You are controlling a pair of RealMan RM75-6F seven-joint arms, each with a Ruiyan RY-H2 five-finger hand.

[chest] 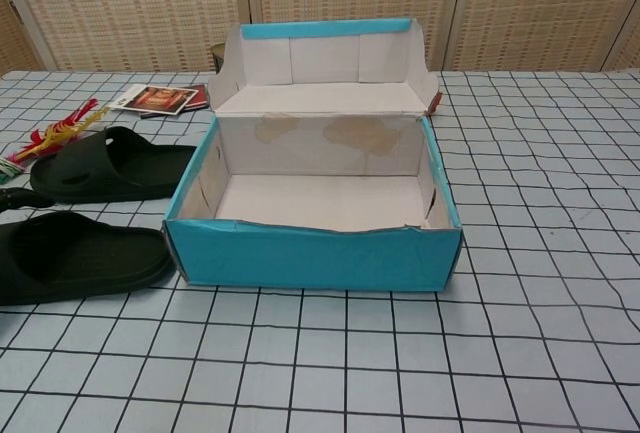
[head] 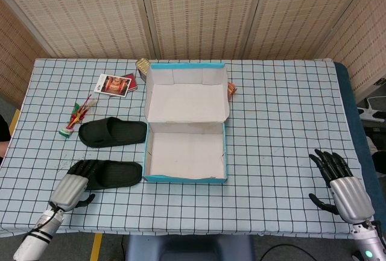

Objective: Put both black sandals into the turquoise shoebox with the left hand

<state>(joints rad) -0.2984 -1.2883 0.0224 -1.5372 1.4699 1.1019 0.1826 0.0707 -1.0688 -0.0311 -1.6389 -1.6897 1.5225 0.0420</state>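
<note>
On the checked tablecloth [head: 277, 122], the turquoise shoebox [head: 186, 155] stands open near the middle, its lid folded back toward the far wall and its inside bare. Left of the box lie the 2 black sandals, both on the cloth and outside it: the far sandal [head: 113, 132] sits beside the box's left wall, and the near sandal [head: 107, 173] lies closer to the table's front edge, its heel end just beside the box's front-left corner. The left hand [head: 71, 186] rests at the near sandal's outer end, its dark fingers [head: 84, 166] laid over the toe end; whether they actually grasp the sandal cannot be told. In the chest view only a dark fingertip shows at the left edge. The right hand [head: 341, 182] hovers palm-down near the table's front-right corner, fingers spread and holding nothing. Beyond the sandals lie a red-and-green bundle [head: 76, 117] and some printed cards [head: 114, 84].
</note>
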